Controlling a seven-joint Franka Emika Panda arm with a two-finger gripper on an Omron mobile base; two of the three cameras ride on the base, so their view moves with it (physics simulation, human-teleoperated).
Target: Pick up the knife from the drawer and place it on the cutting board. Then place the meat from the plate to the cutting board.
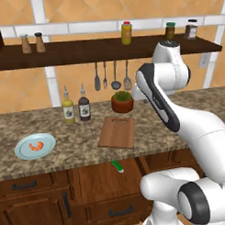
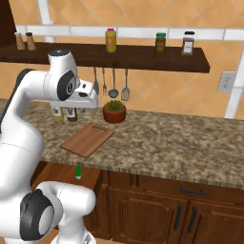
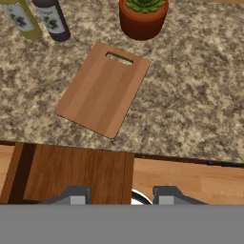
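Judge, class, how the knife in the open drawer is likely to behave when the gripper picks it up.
The knife looks small, so it is probably light and stiff. Its green handle seems rounded and smooth, so it might slip or roll between the fingers. It lies flat in the drawer, so a low, centred pinch on the handle is likely safest.

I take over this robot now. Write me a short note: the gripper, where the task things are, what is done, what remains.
Gripper: above the open drawer, fingers apart, holding nothing.
Knife: in the drawer, just under the counter edge.
Cutting board: on the counter, nothing on it.
Meat: on the plate, left of the board.
Done: drawer is open.
Left: move the knife to the board, then the meat.
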